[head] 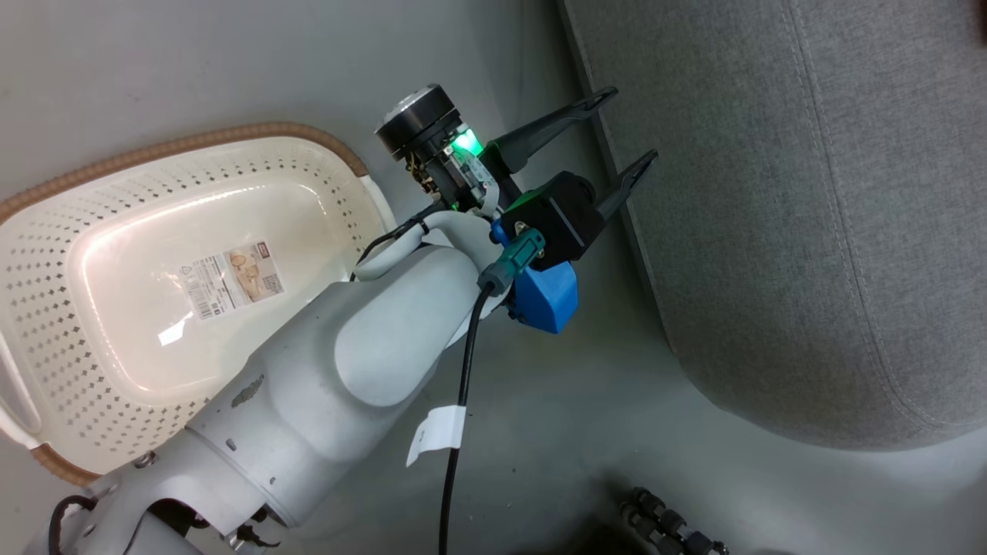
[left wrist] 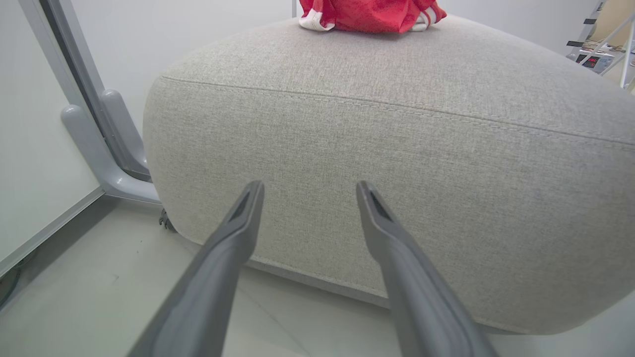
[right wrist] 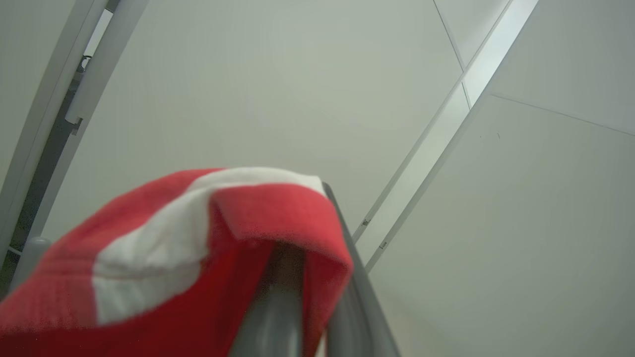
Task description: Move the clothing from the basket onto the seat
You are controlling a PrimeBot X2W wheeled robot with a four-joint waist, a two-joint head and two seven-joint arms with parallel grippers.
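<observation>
Clothing [left wrist: 369,12] atop seat [left wrist: 397,148] — pincer [left wrist: 308,186] (left) agape.

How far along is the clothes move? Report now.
Done: basket looks empty but for its label; red clothing lies on the seat. In hand: right gripper shut on a red-and-white garment draped over its fingers. Left: set that on the seat.

Inside the basket [head: 46,308]: open from above; the left forearm [head: 362,347] crosses one corner.
Between the basket and the seat [head: 810,231]: free floor [head: 601,401]; the left gripper [head: 632,123] stands there, fingers spread.
Side of the seat: grey fabric just before these fingers.
Top of the seat: bare in front, the clothing [left wrist: 369,15] at the far edge.
Left of the seat: a grey frame foot [left wrist: 92,148].
</observation>
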